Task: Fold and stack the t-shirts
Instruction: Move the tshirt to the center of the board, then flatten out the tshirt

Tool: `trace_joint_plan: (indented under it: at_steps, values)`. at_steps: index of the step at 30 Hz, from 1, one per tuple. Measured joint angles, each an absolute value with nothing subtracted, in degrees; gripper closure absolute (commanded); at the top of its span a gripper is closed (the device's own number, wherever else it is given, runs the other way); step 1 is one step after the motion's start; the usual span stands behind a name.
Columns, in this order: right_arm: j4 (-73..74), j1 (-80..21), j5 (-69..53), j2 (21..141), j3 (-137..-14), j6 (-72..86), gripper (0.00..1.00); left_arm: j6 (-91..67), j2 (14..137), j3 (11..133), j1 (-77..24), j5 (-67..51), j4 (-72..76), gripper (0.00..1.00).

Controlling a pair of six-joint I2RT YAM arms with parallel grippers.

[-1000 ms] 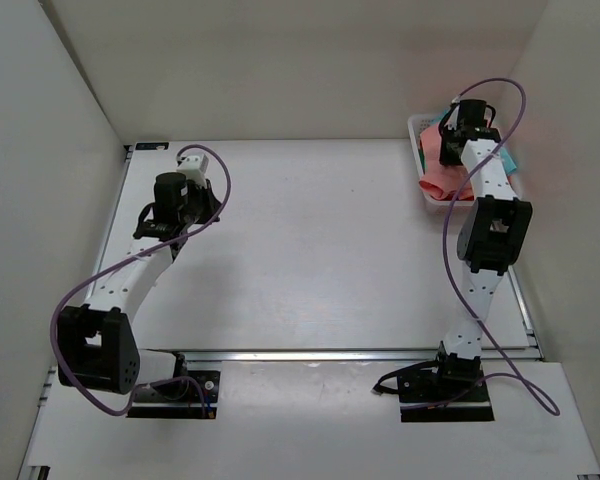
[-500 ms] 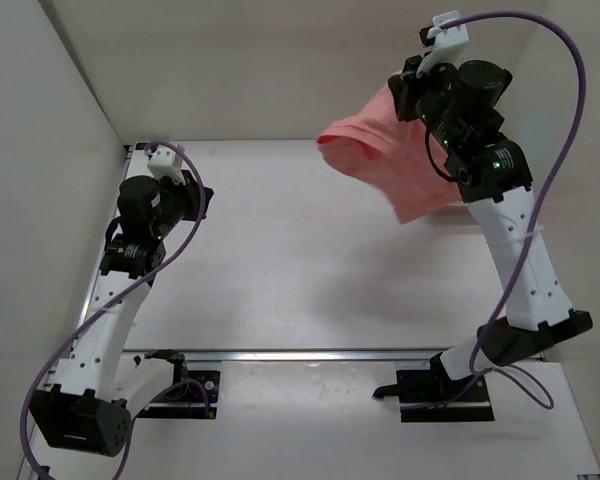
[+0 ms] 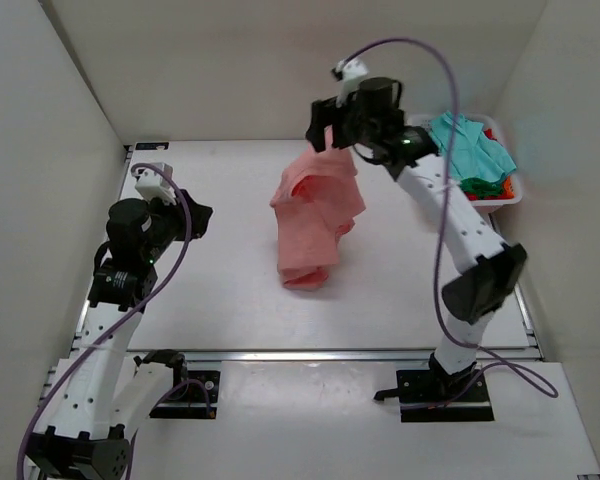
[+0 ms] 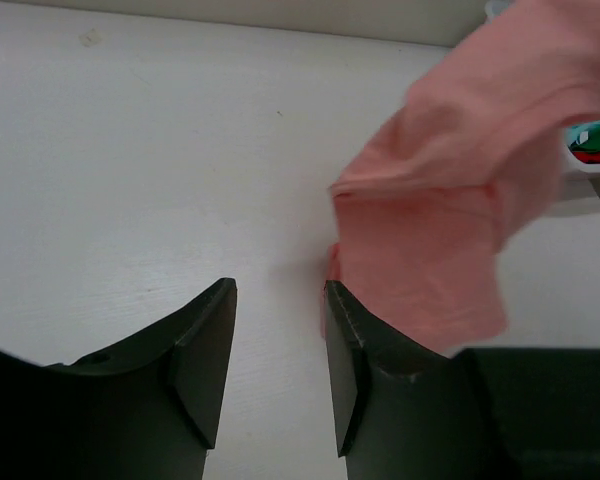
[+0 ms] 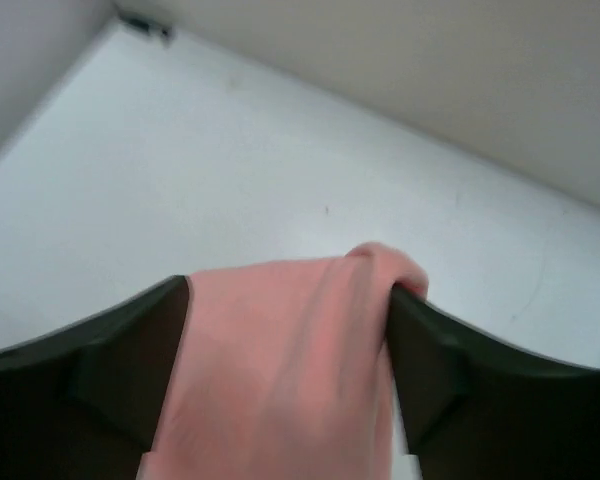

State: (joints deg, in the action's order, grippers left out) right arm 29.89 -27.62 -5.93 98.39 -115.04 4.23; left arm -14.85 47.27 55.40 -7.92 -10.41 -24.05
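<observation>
Table (image 3: 230, 320) white, walled | left claw (image 4: 278, 290) apart | right claw (image 5: 290, 290) apart, t-shirt (image 3: 315, 215) between, grip unclear

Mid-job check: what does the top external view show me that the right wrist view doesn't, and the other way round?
Only top external: the white basket with a teal t-shirt on top, the left arm, and the salmon-pink t-shirt hanging full length down to the table. Only right wrist: the right jaws close up, standing apart with pink cloth across the gap. Both: the salmon-pink t-shirt and the white table.
</observation>
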Motion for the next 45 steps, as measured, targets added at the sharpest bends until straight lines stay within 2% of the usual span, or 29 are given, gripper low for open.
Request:
trace_joint_plan:
  at_steps: [2,4,7,8,11,14,18,24,29,31,36,42,44,45]
  values:
    - [31.9,-29.3,-4.3,104.6,-115.5,3.9,0.18,-15.6,47.0,53.7,-7.9,-10.5,-24.0,0.48]
    - [32.2,-31.2,-2.3,107.2,-111.5,3.4,0.33,-16.2,47.2,51.6,-7.9,-10.8,-23.7,0.47]
    - [31.3,-31.9,-2.7,104.6,-99.9,4.4,0.48,-18.0,48.0,47.3,-8.3,-11.7,-22.0,0.47]
    - [30.4,-31.1,-3.4,102.8,-95.8,5.0,0.5,-19.0,48.5,45.7,-8.6,-11.8,-21.3,0.48]
    - [29.0,-26.0,-4.4,97.5,-87.6,7.5,0.46,-22.6,51.8,41.0,-12.2,-12.2,-17.6,0.46]
    - [26.0,-21.5,-3.4,92.5,-81.3,9.3,0.43,-26.5,57.3,37.0,-17.9,-12.3,-13.0,0.39]
    - [22.3,-22.7,-3.8,88.7,-73.6,11.1,0.4,-33.6,64.3,30.6,-22.9,-12.8,-3.9,0.37]
    - [20.9,-24.5,-5.7,88.4,-65.0,13.8,0.4,-41.2,74.0,28.5,-23.5,-12.9,6.5,0.37]
    - [19.8,-23.8,-6.4,88.4,-63.8,14.7,0.4,-45.0,78.9,29.1,-23.8,-13.9,13.3,0.46]
    - [18.6,-23.4,-6.8,88.4,-63.6,15.0,0.39,-45.8,81.0,30.0,-23.8,-14.6,15.1,0.45]
    - [17.1,-21.9,-7.9,88.4,-61.5,15.0,0.39,-47.6,85.7,31.6,-24.3,-16.1,18.4,0.52]
    - [16.6,-21.2,-8.1,88.4,-60.4,15.6,0.44,-49.5,88.2,31.8,-25.0,-17.7,20.3,0.53]
    - [16.2,-21.2,-8.1,88.4,-59.7,16.8,0.45,-50.3,88.7,31.8,-25.2,-18.1,21.4,0.57]
    - [15.5,-21.2,-8.1,88.4,-58.8,17.7,0.46,-50.7,88.9,31.8,-25.2,-18.3,21.8,0.64]
